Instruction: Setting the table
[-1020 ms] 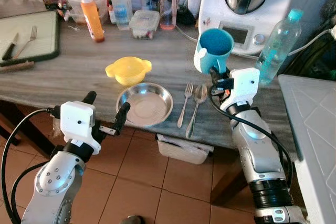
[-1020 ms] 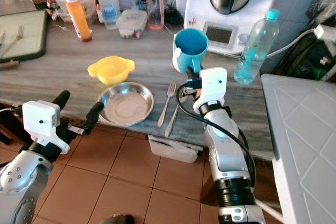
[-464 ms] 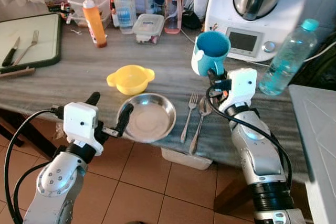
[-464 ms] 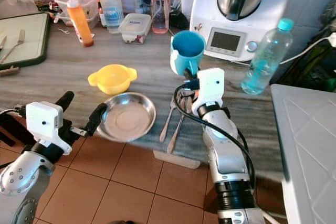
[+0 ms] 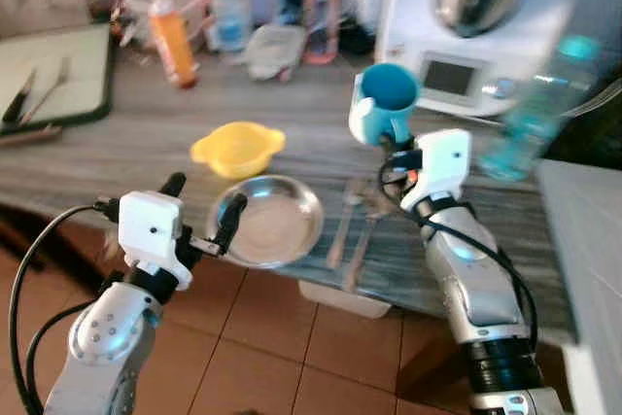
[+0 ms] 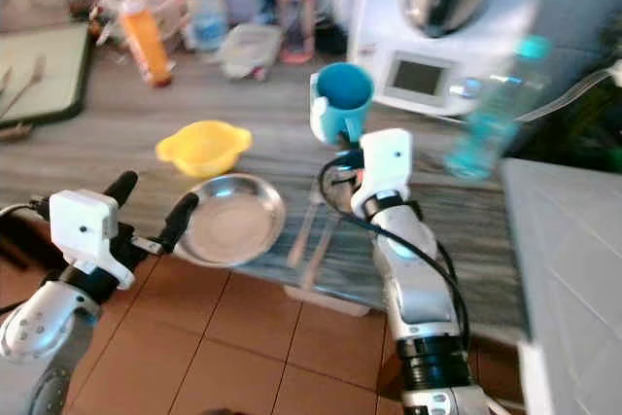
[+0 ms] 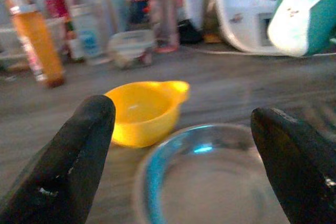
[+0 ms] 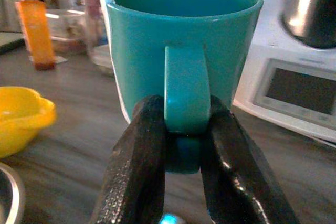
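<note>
Right gripper (image 8: 181,145) clamped on handle of teal ceramic mug (image 5: 385,102), held above grey countertop (image 5: 126,143). Left gripper (image 7: 184,145) spread wide near round steel plate (image 5: 270,220).

Head eyes look down (wrists look closer).
</note>
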{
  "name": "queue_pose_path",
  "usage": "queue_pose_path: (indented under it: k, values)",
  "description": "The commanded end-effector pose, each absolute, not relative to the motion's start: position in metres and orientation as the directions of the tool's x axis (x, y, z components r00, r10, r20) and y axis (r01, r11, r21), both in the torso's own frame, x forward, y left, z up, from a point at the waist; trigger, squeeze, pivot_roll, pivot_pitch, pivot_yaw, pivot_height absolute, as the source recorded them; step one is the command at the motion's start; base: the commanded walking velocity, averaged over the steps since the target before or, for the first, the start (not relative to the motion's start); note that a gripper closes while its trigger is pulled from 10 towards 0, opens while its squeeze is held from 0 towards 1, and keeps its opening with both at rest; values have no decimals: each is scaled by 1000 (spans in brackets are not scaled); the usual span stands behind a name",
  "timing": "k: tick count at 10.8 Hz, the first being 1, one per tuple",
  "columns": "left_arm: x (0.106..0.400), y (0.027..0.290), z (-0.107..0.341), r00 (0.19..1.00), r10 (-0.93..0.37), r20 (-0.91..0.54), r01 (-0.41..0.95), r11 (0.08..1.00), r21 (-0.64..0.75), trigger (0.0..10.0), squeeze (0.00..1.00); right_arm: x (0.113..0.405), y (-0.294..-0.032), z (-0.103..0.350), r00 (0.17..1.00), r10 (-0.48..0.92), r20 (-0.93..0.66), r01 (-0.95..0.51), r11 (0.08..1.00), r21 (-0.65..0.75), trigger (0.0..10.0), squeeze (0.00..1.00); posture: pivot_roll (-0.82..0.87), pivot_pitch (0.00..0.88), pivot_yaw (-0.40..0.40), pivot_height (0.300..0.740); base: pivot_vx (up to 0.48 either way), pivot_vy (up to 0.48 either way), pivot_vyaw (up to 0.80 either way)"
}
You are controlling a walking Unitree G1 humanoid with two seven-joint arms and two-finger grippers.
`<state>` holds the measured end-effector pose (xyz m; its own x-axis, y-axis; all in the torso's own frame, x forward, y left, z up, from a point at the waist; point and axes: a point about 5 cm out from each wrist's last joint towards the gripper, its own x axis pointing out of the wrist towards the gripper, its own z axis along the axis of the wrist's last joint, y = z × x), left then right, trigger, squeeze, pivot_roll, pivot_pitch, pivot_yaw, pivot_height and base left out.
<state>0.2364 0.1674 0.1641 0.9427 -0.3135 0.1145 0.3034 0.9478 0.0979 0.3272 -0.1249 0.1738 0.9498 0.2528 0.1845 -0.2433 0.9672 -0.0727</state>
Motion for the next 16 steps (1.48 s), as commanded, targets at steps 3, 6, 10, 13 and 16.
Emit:
queue_pose_path:
  k: [3,6,10,13,16]
  values:
    - [236,170,163,943,-314,110,302,946,116,10000,0,327,-125,184,942,253,222,-243,967,-75,10000,0,149,49,11,740,319,0,0]
    - [235,171,161,943,-316,105,303,945,118,10000,0,327,-126,183,942,254,219,-243,967,-74,10000,0,150,52,11,740,390,0,0]
    - [229,172,154,947,-312,71,303,946,115,10000,0,325,-120,179,937,287,199,-281,958,-61,10000,0,154,54,11,740,97,0,0]
    - [214,181,147,941,-339,14,334,932,141,10000,0,321,-107,174,912,370,178,-368,929,-44,10000,0,167,59,7,740,0,0,0]
    - [205,184,140,933,-360,-25,360,922,141,10000,0,319,-96,168,896,418,146,-419,907,-27,10000,0,170,64,8,740,0,0,0]
